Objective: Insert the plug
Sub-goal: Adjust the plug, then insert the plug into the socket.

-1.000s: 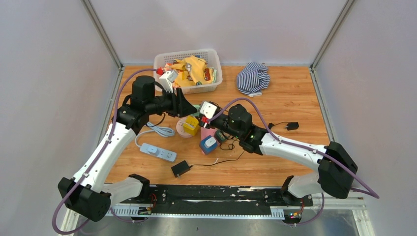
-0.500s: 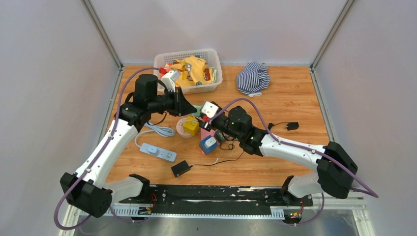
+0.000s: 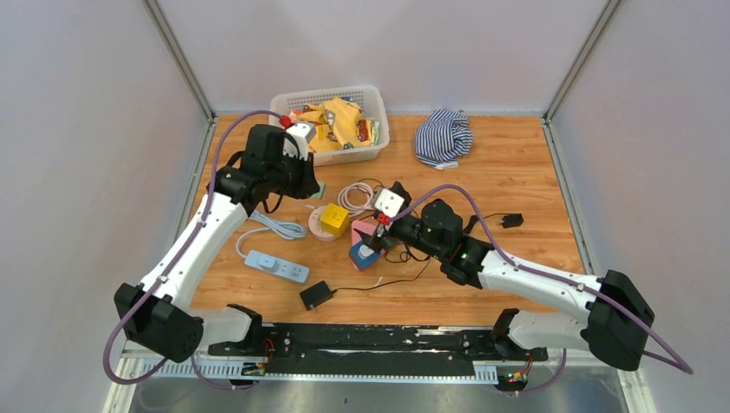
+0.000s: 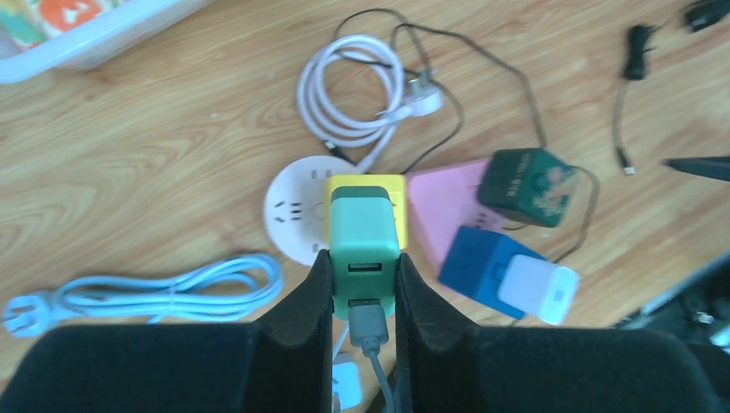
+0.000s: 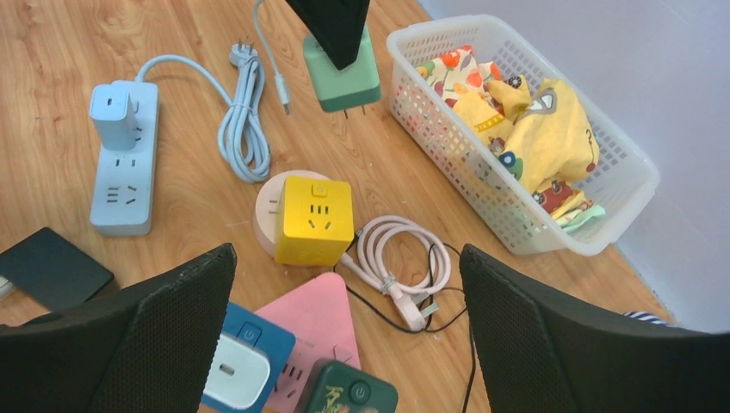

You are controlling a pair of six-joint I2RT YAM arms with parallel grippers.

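A mint-green charger plug [image 4: 365, 232] with a grey USB cable in its lower port is clamped between my left gripper's [image 4: 365, 280] black fingers [image 4: 303, 310]. It hangs above the yellow cube socket [image 4: 389, 184] and the white round socket [image 4: 293, 211]. The right wrist view shows the plug [image 5: 342, 79] in the air, prongs down, behind the yellow cube [image 5: 314, 220]. From above, the left gripper [image 3: 312, 184] sits back-left of the cube [image 3: 334, 218]. My right gripper [image 5: 346, 258] stands wide open and holds nothing, over the pink socket [image 5: 314, 314]; from above it [image 3: 379, 234] is beside the cube.
Blue cube with a white charger [image 5: 241, 361], dark green cube [image 5: 353, 394], coiled pink cable [image 5: 400, 254], pale blue power strip [image 3: 275, 265] with its cord, black adapter [image 3: 317, 295], small black plug [image 3: 512, 220]. White basket [image 3: 277, 105] of clothes and striped cloth [image 3: 443, 136] at the back.
The left gripper has drawn back to the left with the green plug in it. The right gripper has opened wide and pulled away toward the near right.
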